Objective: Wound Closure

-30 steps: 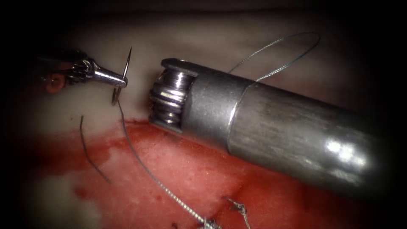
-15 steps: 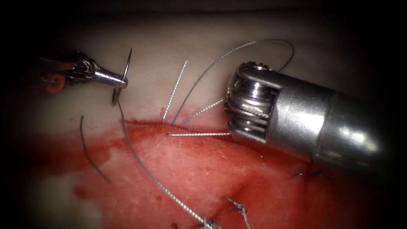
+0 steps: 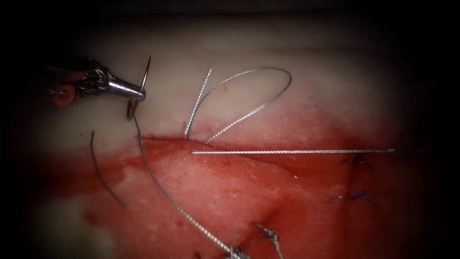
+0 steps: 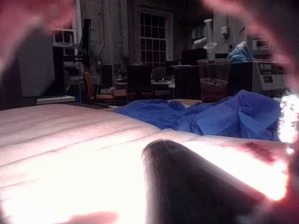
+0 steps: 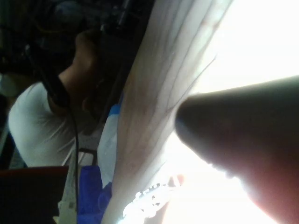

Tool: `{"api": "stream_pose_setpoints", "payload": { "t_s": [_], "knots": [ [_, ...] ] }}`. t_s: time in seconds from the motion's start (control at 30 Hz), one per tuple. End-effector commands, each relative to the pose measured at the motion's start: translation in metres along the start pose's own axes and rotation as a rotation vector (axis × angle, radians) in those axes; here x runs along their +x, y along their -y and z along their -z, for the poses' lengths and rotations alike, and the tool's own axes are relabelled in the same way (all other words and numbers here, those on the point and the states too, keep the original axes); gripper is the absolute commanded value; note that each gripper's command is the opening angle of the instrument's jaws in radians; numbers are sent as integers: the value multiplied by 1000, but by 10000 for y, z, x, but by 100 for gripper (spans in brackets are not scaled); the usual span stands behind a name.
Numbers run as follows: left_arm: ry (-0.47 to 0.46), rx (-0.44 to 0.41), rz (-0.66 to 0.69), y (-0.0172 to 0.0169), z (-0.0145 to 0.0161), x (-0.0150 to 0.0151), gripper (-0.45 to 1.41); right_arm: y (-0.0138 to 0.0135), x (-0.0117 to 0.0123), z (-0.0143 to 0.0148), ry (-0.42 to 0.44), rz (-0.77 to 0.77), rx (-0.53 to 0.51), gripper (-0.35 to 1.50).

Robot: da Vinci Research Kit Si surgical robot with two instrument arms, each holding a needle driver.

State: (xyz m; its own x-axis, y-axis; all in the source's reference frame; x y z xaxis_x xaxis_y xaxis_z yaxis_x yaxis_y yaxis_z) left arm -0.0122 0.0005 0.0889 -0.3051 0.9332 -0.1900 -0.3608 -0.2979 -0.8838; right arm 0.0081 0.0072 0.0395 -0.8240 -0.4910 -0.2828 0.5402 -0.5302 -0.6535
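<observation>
Our left tool (image 3: 127, 88) gripped the needle (image 3: 140, 86) mid-curve, clear of the tissue (image 3: 230, 192); the right tool's jaws we couldn't tell. Thread (image 3: 292, 151) lay taut.

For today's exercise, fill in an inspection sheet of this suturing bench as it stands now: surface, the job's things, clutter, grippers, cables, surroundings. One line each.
Surface: tissue, pale at the top, covered in red fluid lower down.
Job's things: needle clear of the tissue, held mid-curve; thread trails from it down across the tissue; one strand lies taut along the cut, another loops above it.
Clutter: loose cut end of thread at left; tied knots at right.
Grippers: left tool shut on the needle.
Cables: a black one hangs beside the person in the right wrist view.
Surroundings: blue drape and plastic cup beyond the tissue in the left wrist view.
</observation>
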Motion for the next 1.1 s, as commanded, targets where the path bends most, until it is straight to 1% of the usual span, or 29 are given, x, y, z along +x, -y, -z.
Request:
{"api": "stream_pose_setpoints", "payload": {
  "t_s": [0.03,0.07,0.13,0.2,0.23,0.37,0.4,0.43,0.47,0.5,0.53,0.6,0.63,0.73,0.77,0.83,0.87,0.93,0.97,1.03,1.07,1.1],
  "knots": [
    [-8,0,-6,-4,6,16,-45,19,15,17,12,-31,8,-35],
    [-8,0,-6,-4,6,16,-45,24,23,18,14,-47,10,-35],
    [-9,0,-6,-4,6,16,-45,38,51,22,19,-112,1,-35],
    [-8,0,-6,-4,6,15,-45,44,66,24,20,-153,-1,-35],
    [-8,-1,-6,-4,6,15,-45,49,77,27,19,-177,6,-35],
    [-8,-1,-6,-4,6,16,-45,55,90,32,19,-178,18,-35],
    [-8,0,-6,-4,6,16,-45,54,91,35,20,-179,19,-13],
    [-9,0,-6,-4,5,16,-45,50,88,44,26,-118,0,37],
    [-9,0,-6,-4,5,16,-45,46,86,50,31,-116,-9,61],
    [-9,0,-5,-4,5,16,-45,42,82,57,38,-124,-12,76],
    [-9,0,-5,-4,5,16,-45,35,77,67,45,-109,-13,81],
    [-9,1,-5,-4,5,16,-45,22,62,83,71,-80,-15,89],
    [-9,1,-5,-4,5,16,-45,11,50,93,101,-60,-2,93],
    [-9,1,-5,-4,5,16,-45,-15,14,111,179,-16,45,94],
    [-9,1,-5,-4,5,16,-45,-27,-4,117,182,-14,45,99],
    [-9,0,-5,-4,5,16,-45,-45,-34,121,153,-11,15,113],
    [-9,0,-5,-4,5,16,-45,-56,-54,119,133,-21,-9,113],
    [-9,0,-5,-5,5,16,-45,-73,-83,113,105,7,-33,114],
    [-9,0,-5,-5,5,16,-45,-84,-105,107,95,29,-40,114],
    [-9,0,-5,-5,5,16,-45,-99,-135,95,84,71,-50,114],
    [-9,0,-5,-5,5,16,-45,-109,-156,86,75,97,-56,114],
    [-9,0,-5,-5,5,16,-45,-116,-172,79,63,126,-59,114]
  ]
}}
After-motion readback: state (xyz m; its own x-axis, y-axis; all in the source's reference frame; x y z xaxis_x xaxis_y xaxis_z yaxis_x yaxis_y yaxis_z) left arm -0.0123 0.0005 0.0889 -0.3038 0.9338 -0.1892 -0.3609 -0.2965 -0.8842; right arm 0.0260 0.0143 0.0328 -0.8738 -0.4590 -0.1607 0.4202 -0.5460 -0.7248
